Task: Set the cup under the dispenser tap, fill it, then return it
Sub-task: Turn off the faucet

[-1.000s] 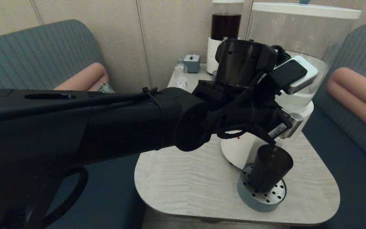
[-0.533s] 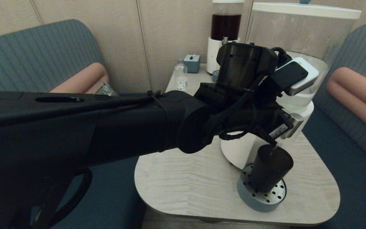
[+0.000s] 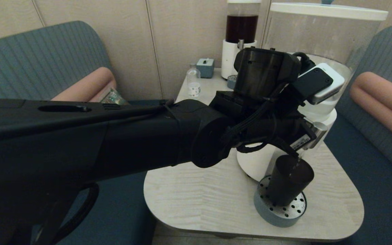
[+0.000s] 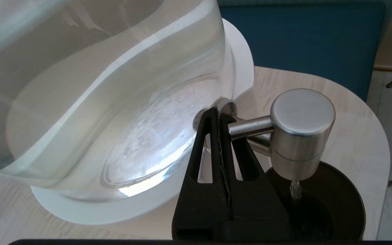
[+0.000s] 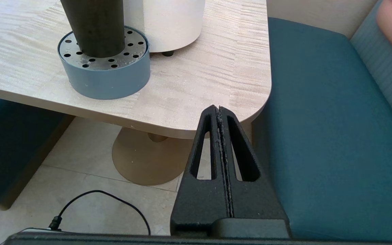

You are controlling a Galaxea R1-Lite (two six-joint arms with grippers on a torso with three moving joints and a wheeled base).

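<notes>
The black cup (image 3: pixel 289 185) stands upright on a round perforated drip tray (image 3: pixel 277 212), directly under the steel dispenser tap (image 3: pixel 316 132). In the left wrist view a thin stream of water falls from the tap (image 4: pixel 301 132) into the cup (image 4: pixel 322 214). My left gripper (image 4: pixel 218 110) is shut with nothing between its fingers, and its tips rest against the tap's thin steel lever rod (image 4: pixel 250 126), close to the clear tank. My right gripper (image 5: pixel 219 108) is shut and empty, hanging low off the table's near right corner, below the cup (image 5: pixel 94 27).
The large white-based dispenser (image 3: pixel 254 163) fills the table's right back. Behind it stand a smaller dispenser with dark liquid (image 3: pixel 242 29), a small clear bottle (image 3: pixel 193 83) and a small blue box (image 3: pixel 205 67). Blue seats flank the pale wooden table (image 3: pixel 199 197).
My left wrist has sunk a little and shifted slightly right at the tap. The cup has stayed on the tray.
</notes>
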